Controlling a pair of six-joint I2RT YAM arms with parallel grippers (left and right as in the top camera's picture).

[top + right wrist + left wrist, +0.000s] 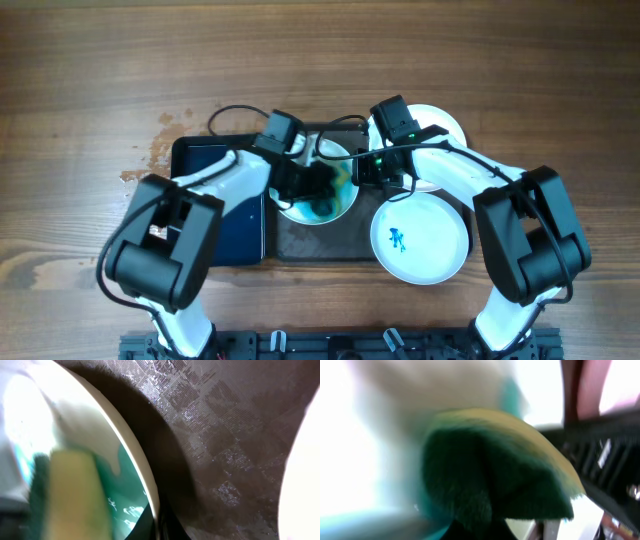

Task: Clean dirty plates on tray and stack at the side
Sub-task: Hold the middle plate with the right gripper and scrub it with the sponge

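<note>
From above, we see the left hand (318, 184) over a blue-smeared round white plate (338, 205) on the dark grey-brown rectangular tray (310, 247). At the left wrist, it clamps a green-and-yellow sponge (495, 475). At the right wrist, the right hand (157, 527) pinches that plate's rim.

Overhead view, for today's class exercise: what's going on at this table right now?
The left gripper presses a green-and-yellow sponge onto the middle plate on the grey-brown tray, where a blue smear is spread. The right gripper sits at that plate's right rim, apparently steadying it. A second plate with a blue smear lies by the tray's right edge, and a plain white plate lies beyond it.
</note>
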